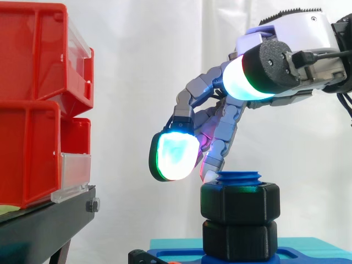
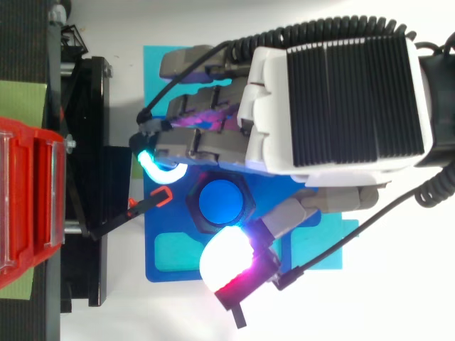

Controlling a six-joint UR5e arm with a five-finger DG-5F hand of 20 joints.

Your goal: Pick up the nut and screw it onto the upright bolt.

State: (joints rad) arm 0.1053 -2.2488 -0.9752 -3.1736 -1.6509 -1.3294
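Note:
A blue upright bolt (image 1: 241,177) (image 2: 224,201) rises from a blue base (image 2: 170,264). A black hex nut (image 1: 240,202) (image 2: 193,206) sits threaded near the bolt's top. Under it is a second black hex piece (image 1: 240,240). My hand (image 1: 286,60) (image 2: 334,99) hovers over the bolt from the right, open, with its fingers loosely bent downward. The glowing thumb pad (image 1: 175,156) (image 2: 226,257) hangs well above nut height on one side. The other fingers (image 1: 215,158) (image 2: 162,169) reach down on the opposite side, clear of the bolt. Nothing is held.
Red bins (image 1: 33,104) (image 2: 28,206) stand stacked on a black stand (image 1: 49,223) to the left of the bolt. A teal mat (image 1: 308,243) (image 2: 156,60) lies under the blue base. A small black bracket with an orange tip (image 2: 146,204) points at the base.

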